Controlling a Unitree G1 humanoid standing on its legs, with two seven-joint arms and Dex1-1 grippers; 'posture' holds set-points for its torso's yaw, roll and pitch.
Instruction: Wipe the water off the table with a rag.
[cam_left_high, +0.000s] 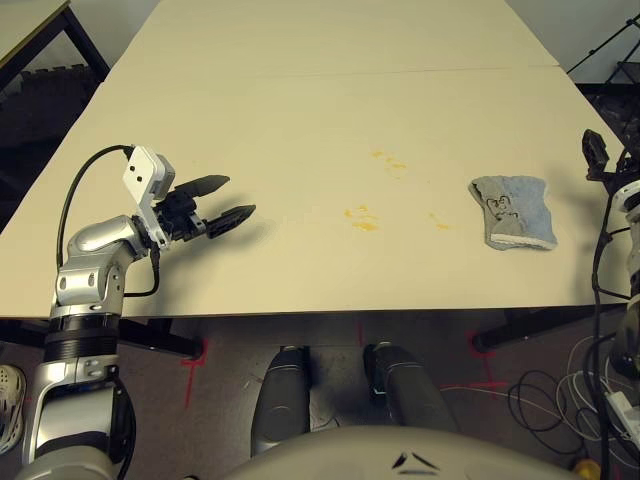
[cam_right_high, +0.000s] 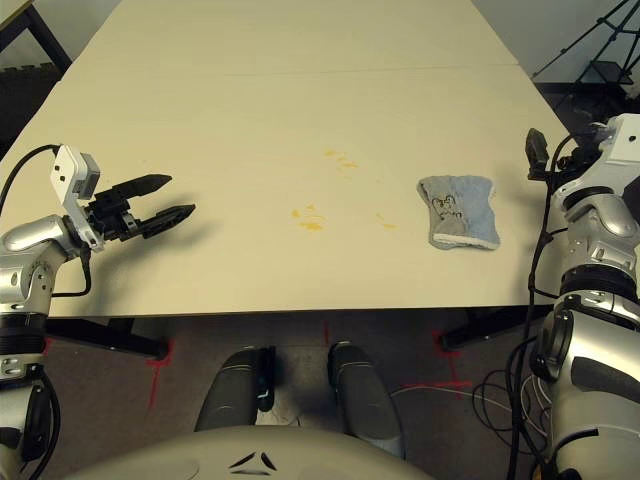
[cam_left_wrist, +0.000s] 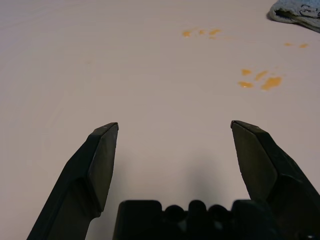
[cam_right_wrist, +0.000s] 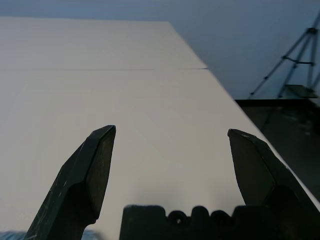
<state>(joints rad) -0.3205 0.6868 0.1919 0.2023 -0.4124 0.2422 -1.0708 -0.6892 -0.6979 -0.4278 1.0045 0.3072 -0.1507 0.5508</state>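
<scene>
The rag (cam_left_high: 514, 212), a grey-blue cloth with a dark drawing, lies crumpled near the right side of the cream table (cam_left_high: 300, 100). The water (cam_left_high: 362, 220) is small yellow-orange splotches at mid-table, with more droplets (cam_left_high: 388, 160) farther back and a few (cam_left_high: 440, 222) near the rag. My left gripper (cam_left_high: 238, 196) hovers open over the left part of the table, pointing toward the splotches (cam_left_wrist: 260, 80), with nothing between its fingers. My right gripper (cam_right_wrist: 171, 131) is open and holds nothing; it hangs at the table's right edge (cam_right_high: 537, 150), right of the rag.
A thin seam (cam_left_high: 350, 72) crosses the table farther back. A tripod (cam_right_wrist: 290, 65) stands beyond the right edge, and cables (cam_left_high: 560, 390) lie on the floor at the right. Another table (cam_left_high: 25, 25) is at the far left.
</scene>
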